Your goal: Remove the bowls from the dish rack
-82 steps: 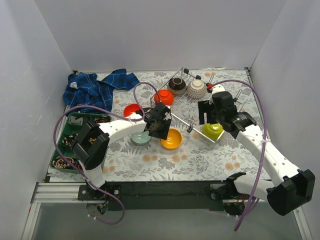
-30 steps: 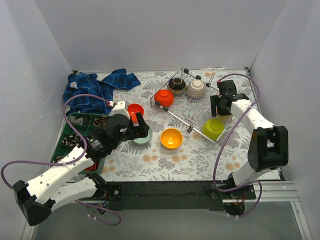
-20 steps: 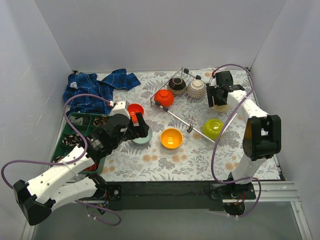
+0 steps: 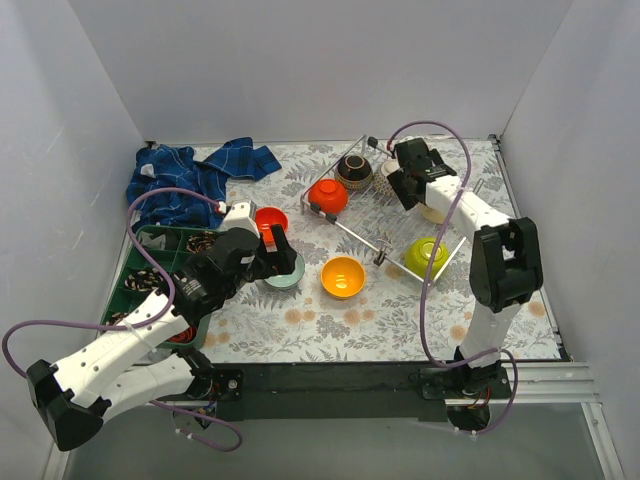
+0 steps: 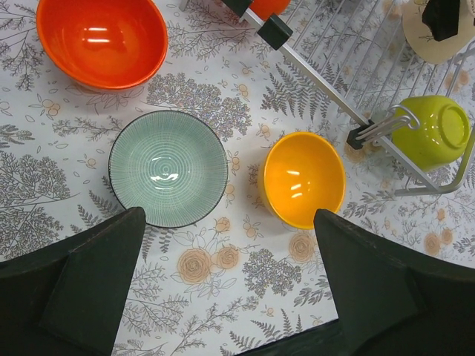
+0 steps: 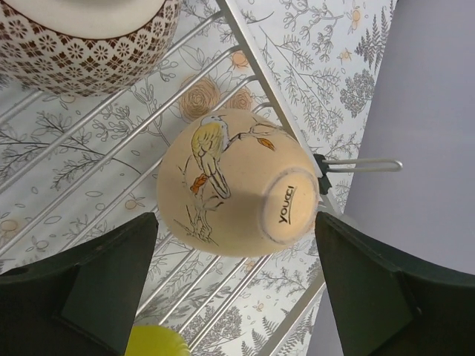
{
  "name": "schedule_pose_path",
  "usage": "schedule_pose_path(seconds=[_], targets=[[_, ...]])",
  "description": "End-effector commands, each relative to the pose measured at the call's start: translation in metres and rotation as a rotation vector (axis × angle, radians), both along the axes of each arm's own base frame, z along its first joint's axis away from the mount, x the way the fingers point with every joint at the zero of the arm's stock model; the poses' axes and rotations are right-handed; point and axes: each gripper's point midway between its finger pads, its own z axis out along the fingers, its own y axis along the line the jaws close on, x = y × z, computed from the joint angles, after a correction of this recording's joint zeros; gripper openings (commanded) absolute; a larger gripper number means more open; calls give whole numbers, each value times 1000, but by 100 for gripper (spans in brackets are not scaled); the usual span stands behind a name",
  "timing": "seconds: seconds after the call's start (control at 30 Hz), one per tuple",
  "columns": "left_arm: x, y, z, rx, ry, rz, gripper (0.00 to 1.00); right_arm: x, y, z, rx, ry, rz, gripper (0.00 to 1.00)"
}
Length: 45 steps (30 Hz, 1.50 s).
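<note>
The dish rack [image 4: 372, 222] lies at the back right. It holds a red-orange bowl [image 4: 327, 195], a dark brown bowl [image 4: 354, 170], a white-brown patterned bowl [image 6: 89, 44] and a lime green bowl [image 4: 428, 255]. A beige bowl [image 6: 237, 182] with a bird drawing lies upside down on the wires. My right gripper [image 6: 234, 297] hangs open over it, not touching it. On the table stand a red-orange bowl [image 5: 102, 41], a pale mint bowl [image 5: 168, 168] and a yellow-orange bowl [image 5: 304, 178]. My left gripper [image 5: 230, 297] is open and empty above the mint bowl.
A crumpled blue cloth [image 4: 200, 175] lies at the back left. A green compartment tray [image 4: 135, 262] sits along the left edge under my left arm. The right wall [image 6: 430, 111] stands close beside the rack's end.
My right gripper has opened and swung from the rack's right end toward the back, now beside the patterned bowl. The left arm has held still over the last second.
</note>
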Motion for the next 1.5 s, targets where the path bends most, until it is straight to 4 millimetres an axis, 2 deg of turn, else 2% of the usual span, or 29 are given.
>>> schedule_pose_path(seconds=[0.0,0.13,0.33,0.57,0.73,1.0,1.17,1.2,1.4,1.47], targets=[[0,9,4,6,-10,34,98,13,-9,-1,-143,-13,-20,95],[-2,12,2,6,-4,43,98,10,-8,-16,-203,10,-15,95],[-4,15,1,7,-1,49,98,8,-10,-49,-242,44,-27,95],[-6,17,4,0,-6,49,98,3,-6,-79,-258,90,-15,95],[-8,19,2,2,5,54,98,-7,-11,-100,-323,137,-28,95],[-13,24,1,-3,14,68,98,-23,-12,-124,-369,178,-47,93],[-14,25,5,-10,10,67,98,-25,-14,-121,-390,172,-66,85],[-15,25,4,-10,11,66,98,-24,-11,-119,-381,162,-65,81],[-17,27,9,-34,2,70,98,-21,-5,-84,-346,94,-70,60],[-17,28,10,-41,-1,71,98,-20,-3,-74,-336,71,-70,56]])
